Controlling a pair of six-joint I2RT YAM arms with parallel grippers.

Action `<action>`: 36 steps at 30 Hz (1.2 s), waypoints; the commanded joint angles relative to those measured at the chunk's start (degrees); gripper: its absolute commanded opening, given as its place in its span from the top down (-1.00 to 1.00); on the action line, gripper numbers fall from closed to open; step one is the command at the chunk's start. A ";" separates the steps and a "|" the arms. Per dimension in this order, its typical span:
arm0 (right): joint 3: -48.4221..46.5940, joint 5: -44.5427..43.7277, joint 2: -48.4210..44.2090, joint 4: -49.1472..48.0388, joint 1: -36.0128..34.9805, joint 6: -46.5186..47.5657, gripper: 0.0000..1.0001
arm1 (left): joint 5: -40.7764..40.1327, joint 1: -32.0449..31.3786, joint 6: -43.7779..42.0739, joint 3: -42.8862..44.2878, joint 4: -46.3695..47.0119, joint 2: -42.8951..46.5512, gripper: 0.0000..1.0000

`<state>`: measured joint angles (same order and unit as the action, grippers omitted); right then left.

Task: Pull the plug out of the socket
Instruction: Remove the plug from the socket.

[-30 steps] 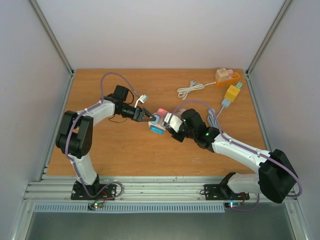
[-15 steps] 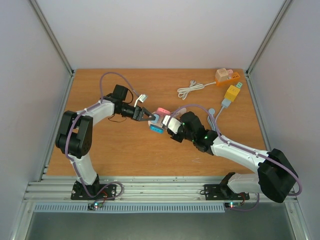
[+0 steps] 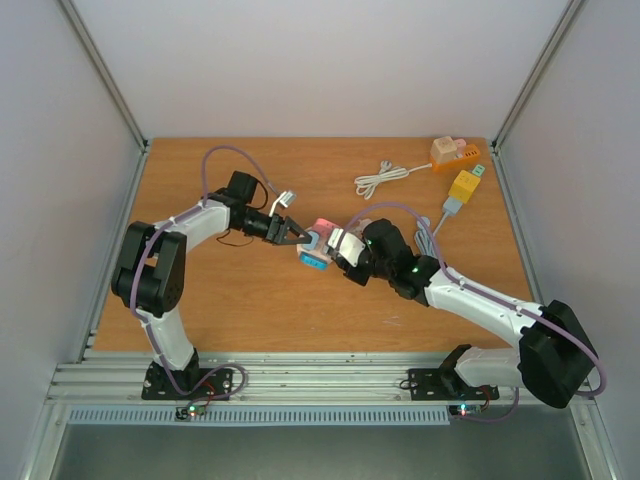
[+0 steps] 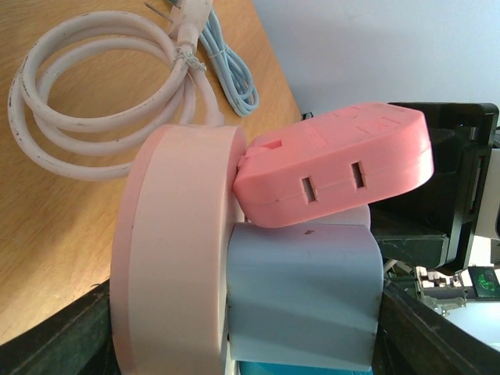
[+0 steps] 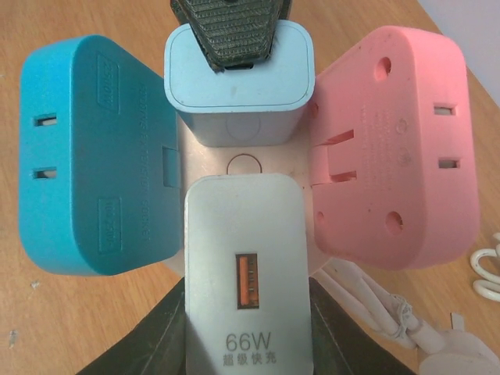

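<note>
Over the middle of the smooth orange-brown wooden table (image 3: 250, 300), my left gripper (image 3: 293, 233) extends from the left. It clamps the round pale pink plastic socket hub (image 4: 172, 258) through its thickness. One ribbed black pad (image 5: 234, 31) lies across the outer face of a pale blue rounded-cube plug (image 5: 234, 109) seated in the hub. My other finger sits behind the matte disc.

Seen from my right wrist, a teal wing-shaped adapter (image 5: 94, 156) with two narrow slots juts from the hub's left rim. A coral pink adapter (image 5: 398, 148) of the same rounded shape juts from the right rim, tilted away from the disc.

Below the blue plug, a glossy white oblong charger plug (image 5: 244, 266) with an orange port lies on the hub's face. My right gripper (image 3: 338, 250) is closed on its two long sides, with dark fingers (image 5: 156, 344) flanking it. Whether its pins sit fully in the socket I cannot tell.

A coiled off-white round cord (image 4: 47, 101) rests on the wood beside the hub. Toward the far right corner lie an orange block adapter (image 3: 448, 152) and a yellow block adapter (image 3: 463, 185), well apart from the hub.
</note>
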<state>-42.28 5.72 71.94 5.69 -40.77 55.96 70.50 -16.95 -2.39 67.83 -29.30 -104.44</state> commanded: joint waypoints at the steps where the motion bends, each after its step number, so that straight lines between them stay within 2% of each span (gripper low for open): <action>1: -2.22 -2.51 -2.68 -5.43 0.88 -0.16 0.98 | 3.08 -0.54 -1.71 1.40 -0.52 1.20 0.99; 5: -0.33 -5.51 -2.76 -11.15 0.85 1.98 0.98 | 3.24 -0.36 0.14 1.51 0.48 0.51 0.99; 13: 1.71 -9.64 -2.34 -16.15 0.24 4.49 0.98 | 3.44 -0.31 1.57 1.60 1.04 -0.87 0.99; 23: 3.55 -8.71 -2.59 -19.64 0.08 5.79 0.97 | 3.42 -0.32 1.28 1.90 0.27 -1.03 0.99; 36: -0.41 -2.24 -3.53 -9.00 0.34 1.55 0.98 | 2.32 -0.28 -3.69 2.61 -3.54 -0.49 0.99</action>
<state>-38.48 3.70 70.94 -0.80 -41.17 59.33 70.37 -16.80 -3.29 68.79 -29.36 -105.06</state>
